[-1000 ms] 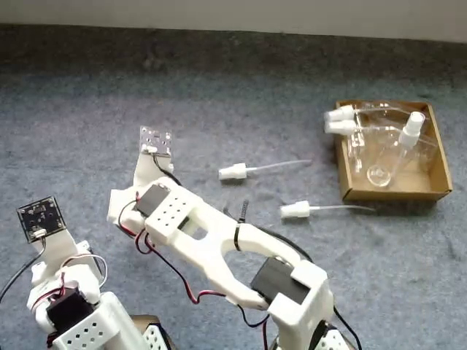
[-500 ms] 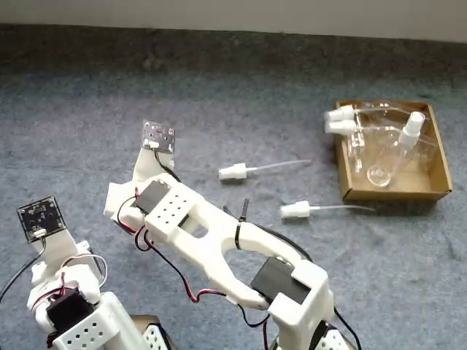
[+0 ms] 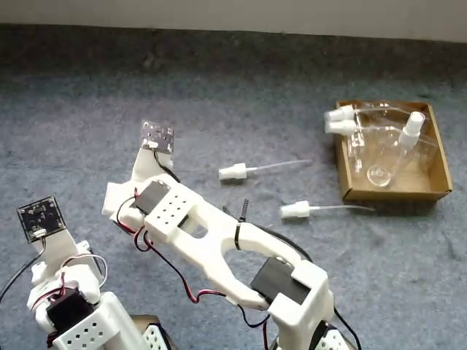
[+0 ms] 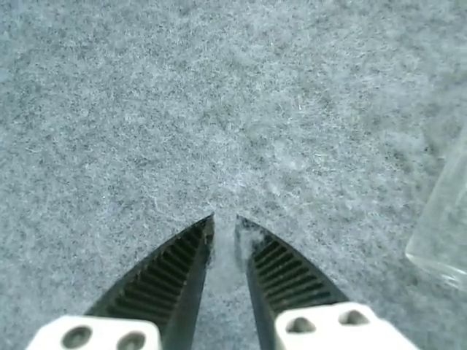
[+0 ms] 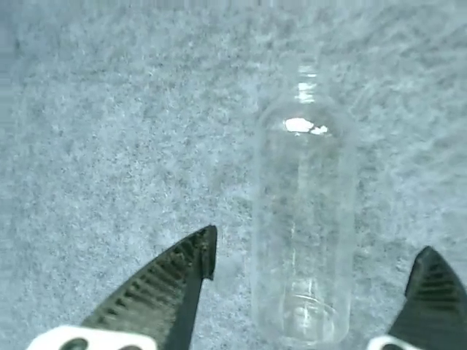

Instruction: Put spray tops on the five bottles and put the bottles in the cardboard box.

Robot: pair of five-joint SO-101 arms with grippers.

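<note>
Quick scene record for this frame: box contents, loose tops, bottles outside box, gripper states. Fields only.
box: cardboard box, far right in high view; clear bottles inside, three white tops showing
loose: two spray tops on the carpet outside the box
right gripper: open, either side of a capless bottle lying on the carpet
left gripper: nearly shut, empty; a clear edge, likely a bottle, nearby

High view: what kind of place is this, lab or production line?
Probably a lab or hobby bench, not a production line: a grey carpet-like covering as the work surface, two small white plastic arms side by side, and a small cardboard box holding clear bottles.
</note>
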